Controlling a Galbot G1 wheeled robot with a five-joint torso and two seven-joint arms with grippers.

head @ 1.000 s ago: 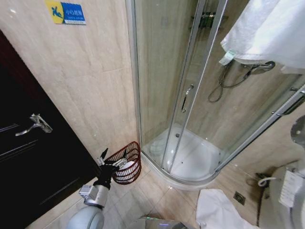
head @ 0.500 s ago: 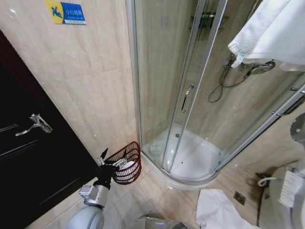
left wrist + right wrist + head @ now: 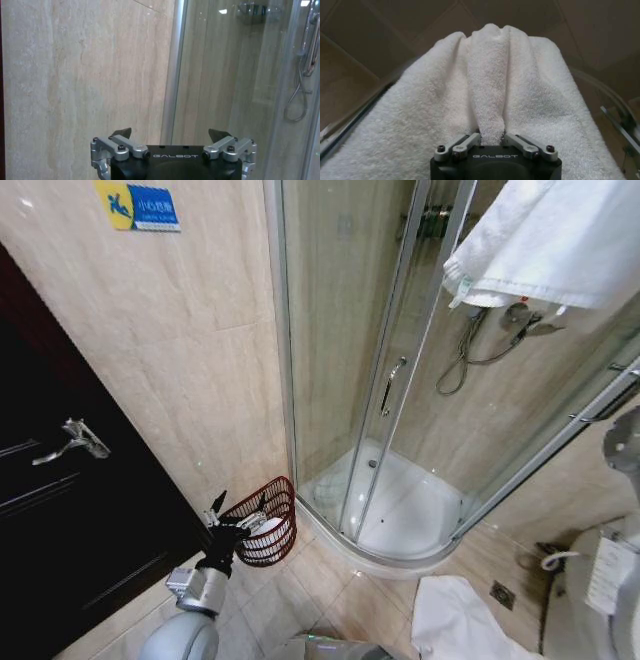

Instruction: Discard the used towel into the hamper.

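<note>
Towel (image 3: 545, 240) swung leftward; right end effector (image 3: 491, 138) pinches it aloft.

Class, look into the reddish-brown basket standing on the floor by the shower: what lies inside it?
Inside the hamper something white shows through the rim. The left gripper, open, hangs in front of the hamper's near side and hides part of the inside, so its bottom cannot be seen.

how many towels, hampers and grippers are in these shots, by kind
towels: 2, a white towel pinched in the right gripper, a white towel on the floor
hampers: 1, the hamper by the wall
grippers: 2, counting the open left gripper
total: 5
</note>
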